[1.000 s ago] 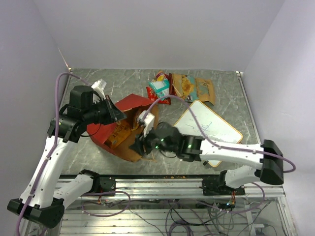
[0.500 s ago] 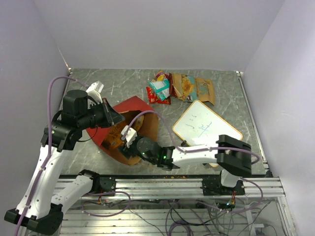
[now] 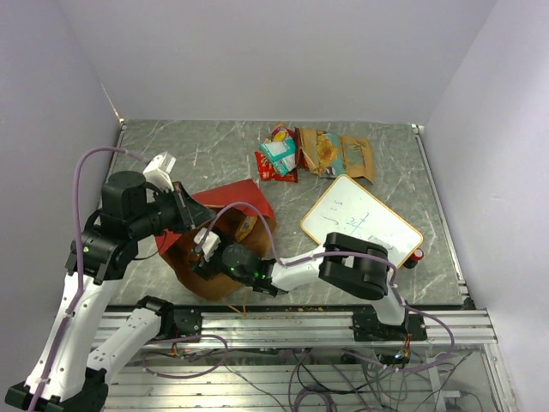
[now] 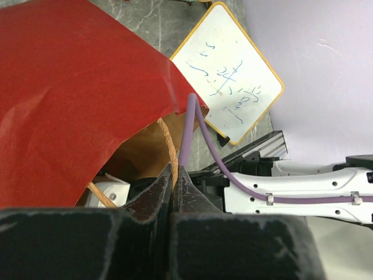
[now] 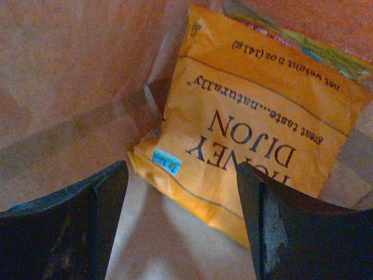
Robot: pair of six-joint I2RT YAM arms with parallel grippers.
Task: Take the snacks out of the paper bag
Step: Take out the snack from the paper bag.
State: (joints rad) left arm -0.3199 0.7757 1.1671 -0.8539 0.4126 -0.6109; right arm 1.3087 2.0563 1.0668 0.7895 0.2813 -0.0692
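The red paper bag [image 3: 230,196] lies on its side at the table's near left, brown inside [image 5: 70,76]. My left gripper [image 4: 173,172] is shut on the bag's string handle [image 4: 168,140] and holds the red flap [image 4: 70,99] up. My right gripper [image 5: 182,192] is open, reached deep inside the bag, its tips hidden in the top view. An orange "Honey Dijon" packet [image 5: 250,140] lies just ahead of the open fingers, another packet's edge [image 5: 303,46] behind it. Several snacks [image 3: 279,154] lie in a pile at the table's far middle.
A white whiteboard with a yellow rim [image 3: 360,221] lies right of the bag, also in the left wrist view [image 4: 227,76]. Brown and orange packets [image 3: 343,157] lie beside the snack pile. A purple cable [image 4: 189,134] runs past the bag's mouth.
My right arm has swung left and pushed its gripper deep into the bag. My left gripper has moved a little toward the near side, still holding the handle; the bag has shifted with it.
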